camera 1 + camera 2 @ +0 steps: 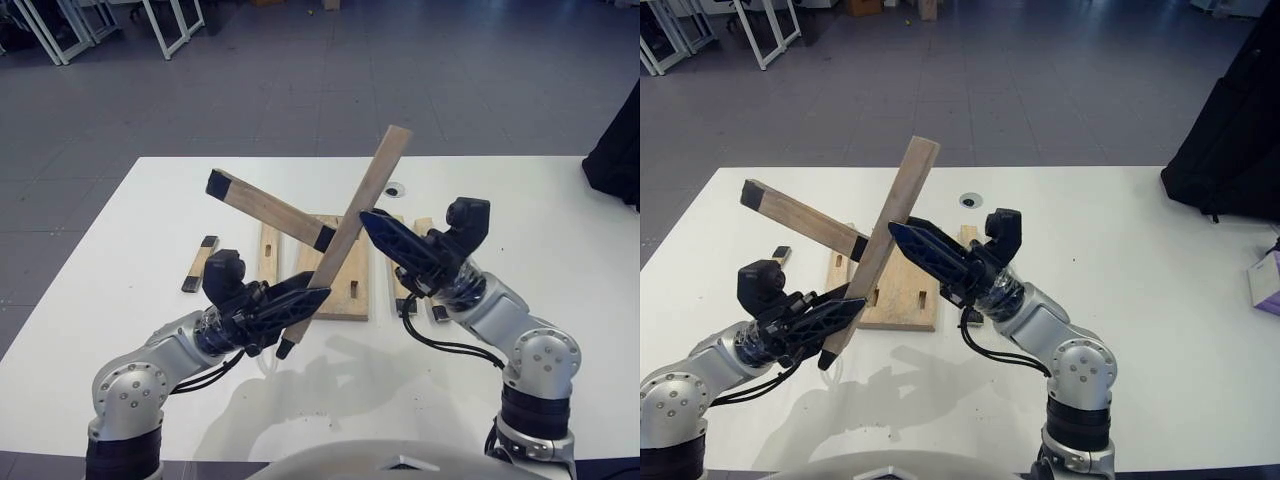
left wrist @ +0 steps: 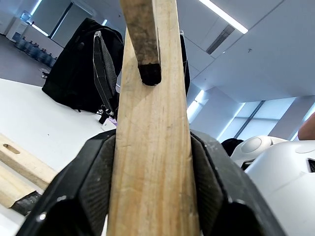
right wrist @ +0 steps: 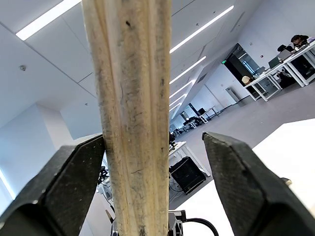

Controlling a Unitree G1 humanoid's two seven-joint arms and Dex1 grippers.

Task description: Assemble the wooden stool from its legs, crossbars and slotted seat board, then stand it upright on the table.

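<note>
Left claw (image 1: 312, 295) clamps the wooden leg (image 1: 365, 195) near its lower end, tilted above the slotted seat board (image 1: 345, 300) on the surface (image 1: 520, 200). A black-tipped bar (image 1: 268, 208) juts from the leg. Right claw (image 1: 372, 222) is open, straddling the leg.

Judgement: stiff, light, long lever. Grip beside the joint.

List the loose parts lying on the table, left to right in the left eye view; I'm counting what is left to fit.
short black-tipped crossbar, pale wooden strip, slotted seat board, black-tipped pieces, partly hidden. The leg clamped in the left gripper is off the table.
</note>
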